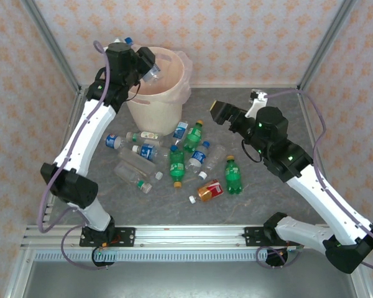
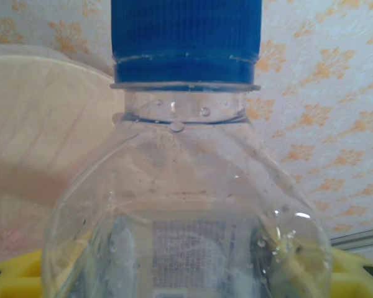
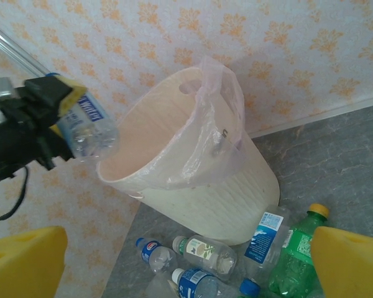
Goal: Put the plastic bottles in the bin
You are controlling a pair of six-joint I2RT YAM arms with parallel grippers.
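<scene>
Left fingers (image 2: 360, 276) release a clear bottle (image 2: 186, 205) over the bin (image 3: 199, 180) so it can drop in. Right fingers (image 3: 348, 261) are wide open and empty, well away from the other bottles (image 1: 176, 162).

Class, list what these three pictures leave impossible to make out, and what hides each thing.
Floor of the tall cream-beige plastic bin: right wrist view, hidden by its own wall.
Base of the clear blue-capped plastic bottle: left wrist view, cut by the bottom edge; label blurred.
Left gripper's yellow pads: same view, mostly behind that bottle.
</scene>
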